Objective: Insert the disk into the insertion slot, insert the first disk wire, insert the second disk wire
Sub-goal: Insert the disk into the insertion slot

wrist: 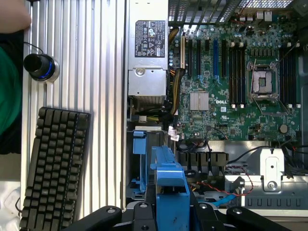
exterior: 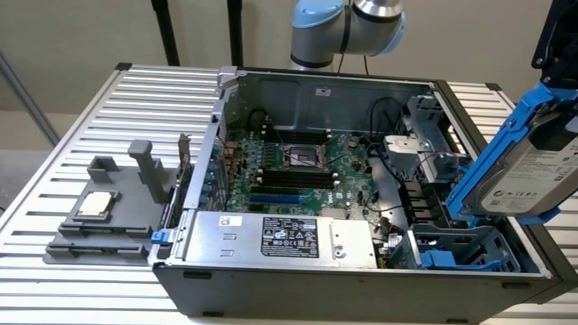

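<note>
Just above the cage: disk held at a tilt

Writing first: the green motherboard (wrist: 226,72) carries white "DELL" lettering (wrist: 222,101) beside a square heatsink (wrist: 198,102). At the lower middle of the exterior view, the silver power supply box (exterior: 348,240) wears a black label (exterior: 289,236) of marks and small print too fine to read. The white printed label on the disk (exterior: 531,177) is also too fine to read.

The disk is a flat silver-grey drive clipped in a bright blue carrier frame (exterior: 492,152). It hangs tilted at the right edge of the exterior view. Its lower end is just above the insertion slot (exterior: 461,249), a grey-blue ribbed cage with blue clips in the lower right corner of the open computer case (exterior: 361,291). The disk is outside the slot.

The gripper (wrist: 171,211) has its fingers closed on the carrier frame, holding the disk. The case stands on a slatted metal table (exterior: 135,101), and a black keyboard (wrist: 50,166) lies on the table beside it.
</note>
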`<state>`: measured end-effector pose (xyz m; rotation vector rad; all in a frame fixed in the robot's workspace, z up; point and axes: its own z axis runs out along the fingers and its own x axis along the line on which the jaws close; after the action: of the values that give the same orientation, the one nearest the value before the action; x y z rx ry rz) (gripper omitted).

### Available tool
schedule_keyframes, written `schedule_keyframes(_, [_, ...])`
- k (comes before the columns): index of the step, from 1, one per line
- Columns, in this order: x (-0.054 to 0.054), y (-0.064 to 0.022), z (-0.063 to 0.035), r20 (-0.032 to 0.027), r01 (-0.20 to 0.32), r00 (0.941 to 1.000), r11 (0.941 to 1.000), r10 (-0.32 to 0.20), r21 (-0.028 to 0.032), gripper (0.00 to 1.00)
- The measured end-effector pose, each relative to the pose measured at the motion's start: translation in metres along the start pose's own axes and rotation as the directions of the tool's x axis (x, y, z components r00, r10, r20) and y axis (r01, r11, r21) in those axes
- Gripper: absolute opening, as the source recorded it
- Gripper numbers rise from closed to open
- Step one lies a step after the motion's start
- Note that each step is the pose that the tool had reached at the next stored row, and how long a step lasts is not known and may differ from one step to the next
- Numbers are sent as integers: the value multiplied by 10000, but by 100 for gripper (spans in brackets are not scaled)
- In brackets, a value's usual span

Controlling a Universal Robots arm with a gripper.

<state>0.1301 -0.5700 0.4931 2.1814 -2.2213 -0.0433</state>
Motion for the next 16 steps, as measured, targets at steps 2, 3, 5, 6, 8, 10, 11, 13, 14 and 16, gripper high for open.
schedule_keyframes(2, [0, 0, 0, 1, 0, 10000, 10000, 0, 0, 33])
schedule_keyframes(3, [0, 0, 0, 1, 0, 10000, 10000, 0, 0, 33])
schedule_keyframes(5, [0, 0, 0, 1, 0, 10000, 10000, 0, 0, 33])
schedule_keyframes(6, [0, 0, 0, 0, 0, 10000, 10000, 0, 0, 33])
schedule_keyframes(8, [0, 0, 0, 1, 0, 10000, 10000, 0, 0, 33])
schedule_keyframes(10, [0, 0, 0, 1, 0, 10000, 10000, 0, 0, 33])
schedule_keyframes(11, [0, 0, 0, 1, 0, 10000, 10000, 0, 0, 33])
schedule_keyframes(13, [0, 0, 0, 1, 0, 10000, 10000, 0, 0, 33])
schedule_keyframes(14, [0, 0, 0, 1, 0, 10000, 10000, 0, 0, 33])
schedule_keyframes(16, [0, 0, 0, 1, 0, 10000, 10000, 0, 0, 33])
